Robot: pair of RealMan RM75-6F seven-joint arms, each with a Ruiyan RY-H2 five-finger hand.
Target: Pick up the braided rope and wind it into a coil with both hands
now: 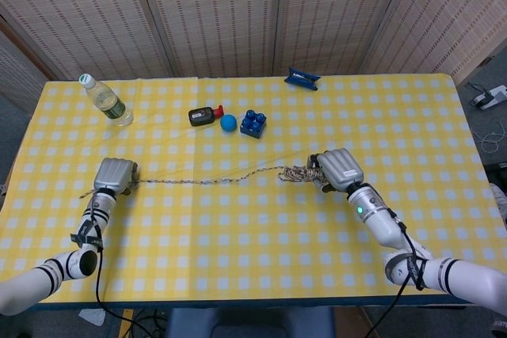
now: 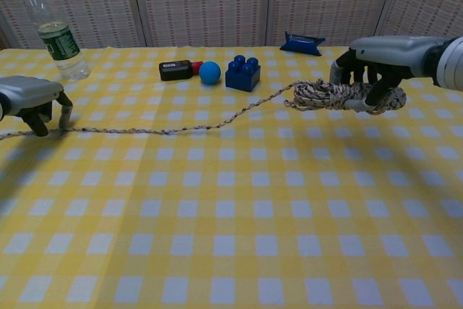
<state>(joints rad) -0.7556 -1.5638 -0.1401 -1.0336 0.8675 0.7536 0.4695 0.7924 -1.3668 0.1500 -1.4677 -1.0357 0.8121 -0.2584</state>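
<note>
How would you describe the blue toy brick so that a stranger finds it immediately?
Look at the yellow checked table, in the small row of things beyond the rope. The blue toy brick is just right of the blue ball; only it is square with studs on top.

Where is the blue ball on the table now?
In the head view, the blue ball lies at the far middle of the table, between the black device and the blue brick, beyond the rope.
</note>
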